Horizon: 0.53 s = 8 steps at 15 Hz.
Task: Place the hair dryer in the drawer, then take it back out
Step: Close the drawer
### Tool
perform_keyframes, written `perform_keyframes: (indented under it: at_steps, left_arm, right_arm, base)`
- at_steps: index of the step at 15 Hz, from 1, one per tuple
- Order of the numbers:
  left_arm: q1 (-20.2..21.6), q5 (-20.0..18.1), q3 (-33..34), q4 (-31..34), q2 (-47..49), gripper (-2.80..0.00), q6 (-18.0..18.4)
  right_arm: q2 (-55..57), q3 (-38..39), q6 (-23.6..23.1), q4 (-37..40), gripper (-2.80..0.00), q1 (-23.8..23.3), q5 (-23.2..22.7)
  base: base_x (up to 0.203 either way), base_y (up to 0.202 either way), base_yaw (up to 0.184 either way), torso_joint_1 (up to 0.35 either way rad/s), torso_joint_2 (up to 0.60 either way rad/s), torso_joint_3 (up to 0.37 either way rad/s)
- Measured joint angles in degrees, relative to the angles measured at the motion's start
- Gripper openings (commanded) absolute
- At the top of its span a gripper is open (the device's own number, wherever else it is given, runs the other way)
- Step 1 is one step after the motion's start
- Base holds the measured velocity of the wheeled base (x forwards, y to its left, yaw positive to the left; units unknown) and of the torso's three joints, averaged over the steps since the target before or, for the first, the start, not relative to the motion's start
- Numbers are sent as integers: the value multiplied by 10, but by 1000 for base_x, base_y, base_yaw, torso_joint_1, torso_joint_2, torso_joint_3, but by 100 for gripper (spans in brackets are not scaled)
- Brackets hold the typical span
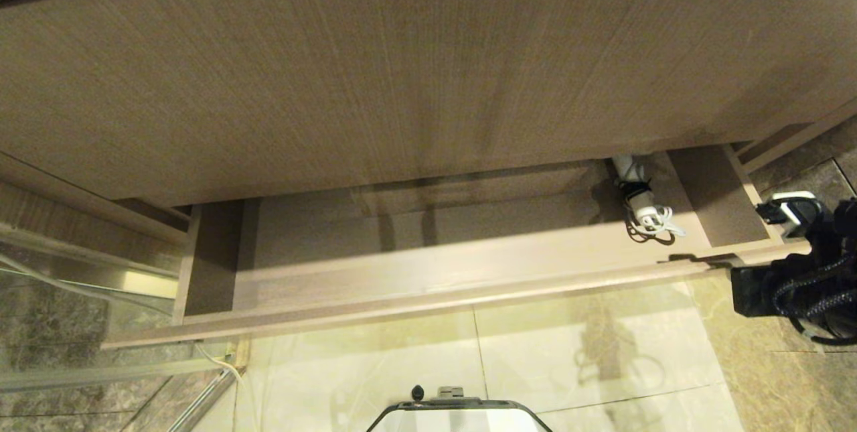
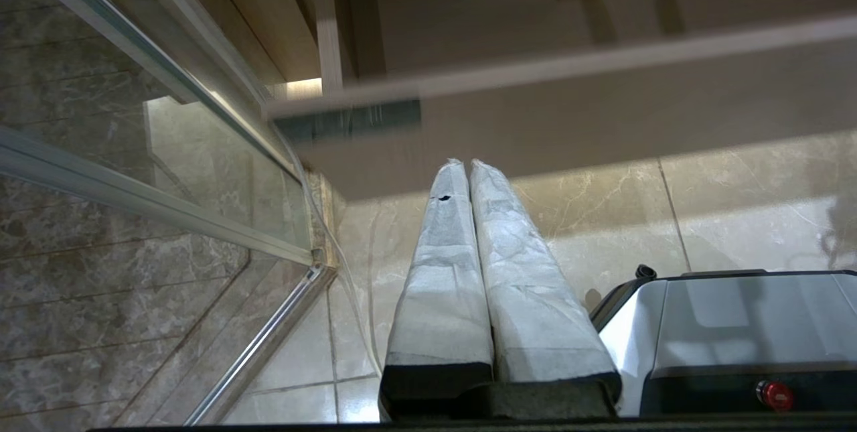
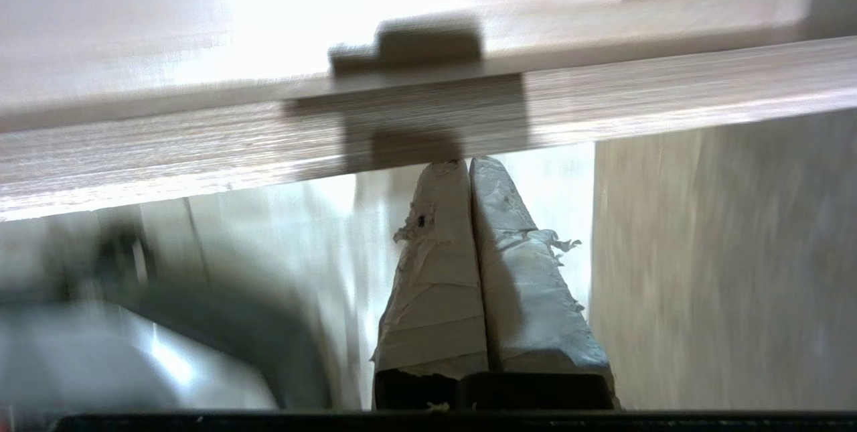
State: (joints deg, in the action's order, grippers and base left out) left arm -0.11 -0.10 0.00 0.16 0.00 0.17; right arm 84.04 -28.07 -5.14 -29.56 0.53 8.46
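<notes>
The drawer (image 1: pixel 435 291) stands pulled out beneath a tall wood-grain panel (image 1: pixel 402 70). In its right part lies the hair dryer (image 1: pixel 636 201): only its white handle and bundled white cord with a black tie show, and the barrel is hidden under the panel. My right arm (image 1: pixel 797 271) is at the drawer's right front corner. In the right wrist view my right gripper (image 3: pixel 466 165) is shut and empty, its tips just below the drawer's front edge (image 3: pixel 602 110). My left gripper (image 2: pixel 466 165) is shut and empty above the floor, short of the drawer front (image 2: pixel 569 104).
A glass shower partition with a metal frame (image 1: pixel 73 284) stands left of the drawer. My base (image 1: pixel 462 415) sits on the pale floor tiles in front of it. A dark label (image 2: pixel 348 120) marks the drawer's left front corner.
</notes>
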Motion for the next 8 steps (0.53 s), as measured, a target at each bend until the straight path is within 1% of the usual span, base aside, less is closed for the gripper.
perform_keyframes:
  at_steps: [2,5,8]
  left_arm:
    - [0,0,0,0,0,-280,0]
    - [1,0,0,0,0,-280,0]
    - [0,0,0,0,0,-280,0]
  right_arm:
    - [7,-32,-6,-64,-280,-1,4]
    - [-11,-9,-6,-22,-280,-2,5]
    - [-42,28,-7,-15,-280,1,5]
  base:
    - [0,0,0,0,0,0]
    - [0,0,0,0,0,0]
    - [0,0,0,0,0,0]
